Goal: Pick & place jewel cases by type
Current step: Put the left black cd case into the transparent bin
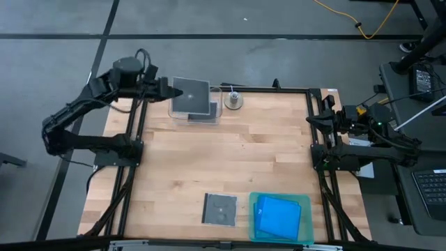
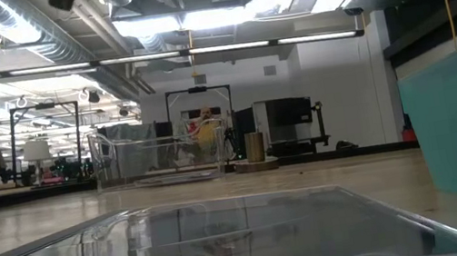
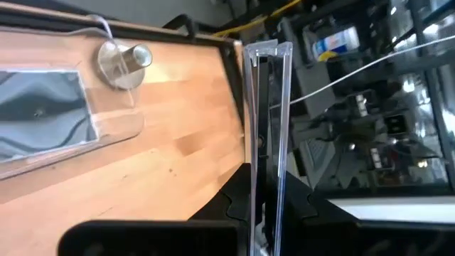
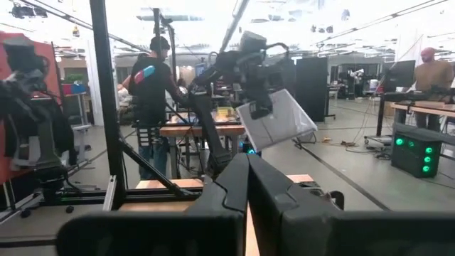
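While the left pincer (image 1: 167, 88) holds 1 grey-black jewel case (image 1: 191, 96) clamped by its edge above the clear tub (image 1: 196, 113), the step in hand looks like placement; next it needs lowering and release. Another grey case (image 1: 219, 209) lies beside the teal tray (image 1: 304, 223) of blue cases (image 1: 277, 216). Right pincer (image 1: 313, 120) waits, fingers together. Tub holds another grey case.

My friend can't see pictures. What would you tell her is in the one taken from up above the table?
The left gripper holds a grey-black case over a clear tub at the far edge of a wooden table. Another grey-black case lies at the near edge, beside a teal tray of blue cases. The right gripper waits at the right side.
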Robot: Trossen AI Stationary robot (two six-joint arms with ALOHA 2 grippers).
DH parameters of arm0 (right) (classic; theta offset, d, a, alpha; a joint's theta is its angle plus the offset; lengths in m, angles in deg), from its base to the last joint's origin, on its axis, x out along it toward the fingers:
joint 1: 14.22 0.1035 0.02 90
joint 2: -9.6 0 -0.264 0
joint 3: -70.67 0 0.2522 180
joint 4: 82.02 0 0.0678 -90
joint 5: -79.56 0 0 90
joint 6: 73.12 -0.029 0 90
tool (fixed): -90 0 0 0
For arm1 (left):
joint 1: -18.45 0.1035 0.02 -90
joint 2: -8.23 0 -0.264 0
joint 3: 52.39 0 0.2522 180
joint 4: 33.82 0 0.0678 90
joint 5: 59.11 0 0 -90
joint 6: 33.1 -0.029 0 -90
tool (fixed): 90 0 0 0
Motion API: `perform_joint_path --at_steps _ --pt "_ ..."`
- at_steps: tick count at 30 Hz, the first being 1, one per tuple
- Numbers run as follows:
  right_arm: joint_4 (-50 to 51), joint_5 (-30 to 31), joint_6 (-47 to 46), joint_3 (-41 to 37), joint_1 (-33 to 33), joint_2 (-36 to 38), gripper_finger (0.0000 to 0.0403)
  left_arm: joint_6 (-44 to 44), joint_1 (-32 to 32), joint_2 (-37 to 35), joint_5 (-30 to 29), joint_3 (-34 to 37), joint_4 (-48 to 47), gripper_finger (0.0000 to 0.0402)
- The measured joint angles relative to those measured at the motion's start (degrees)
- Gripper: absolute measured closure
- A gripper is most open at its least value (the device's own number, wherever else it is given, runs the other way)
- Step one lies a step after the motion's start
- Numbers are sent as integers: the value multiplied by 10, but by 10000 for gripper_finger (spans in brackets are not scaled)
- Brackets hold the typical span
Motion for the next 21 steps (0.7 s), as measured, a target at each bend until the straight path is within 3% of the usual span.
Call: perform_joint_path --at_steps 10,21 --pt "0 -15 -17 0 0 0 391 -114 154 86 174 0 1 386" --pt "0 -15 -17 0 0 0 391 -224 228 189 194 0 1 386"
